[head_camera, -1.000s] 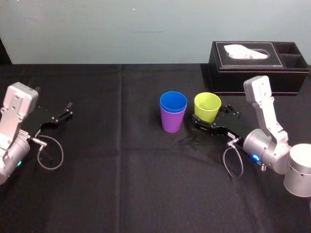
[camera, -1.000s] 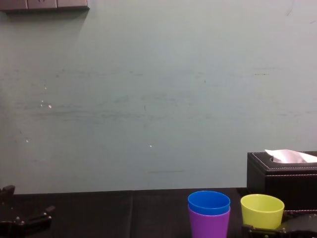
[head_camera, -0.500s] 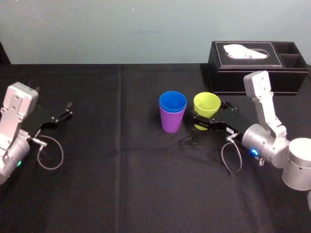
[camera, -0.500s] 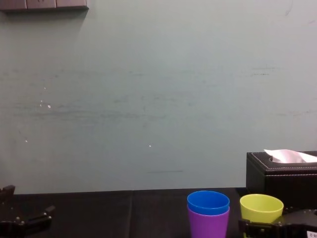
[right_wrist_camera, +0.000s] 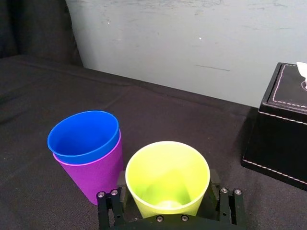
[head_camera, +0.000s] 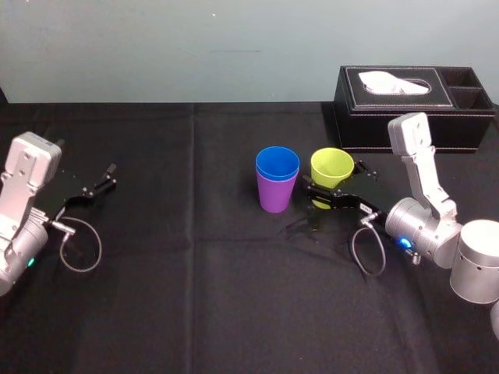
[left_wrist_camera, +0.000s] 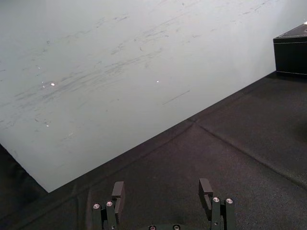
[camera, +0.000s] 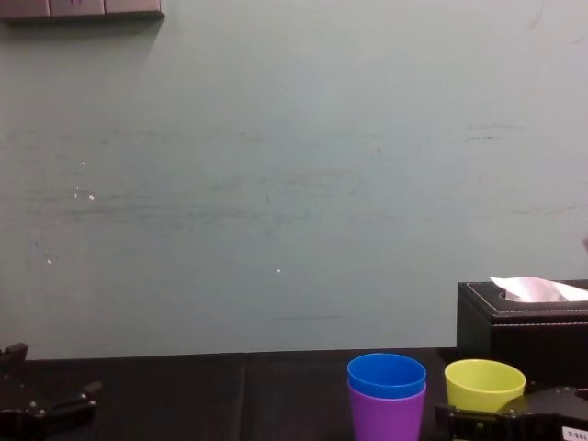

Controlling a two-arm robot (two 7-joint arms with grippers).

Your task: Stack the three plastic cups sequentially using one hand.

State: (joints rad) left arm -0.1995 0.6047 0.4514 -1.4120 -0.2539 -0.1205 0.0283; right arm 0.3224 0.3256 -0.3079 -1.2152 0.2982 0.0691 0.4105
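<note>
Right end effector (head_camera: 334,179) bracketed yellow-green cup (head_camera: 332,165) for nesting into blue cup (head_camera: 277,164) atop purple cup (head_camera: 274,198); clamping unclear. Left end effector (head_camera: 103,179) parked open.

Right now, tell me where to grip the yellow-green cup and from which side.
Take the yellow-green cup by its tapered side wall, below the rim, coming level from the robot's right: it stands upright, the blue cup in the purple cup crowds its left, and the open right gripper straddles it.

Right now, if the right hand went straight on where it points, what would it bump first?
The yellow-green cup, standing between the right hand's open fingers; the blue-in-purple stack seems off that line.
</note>
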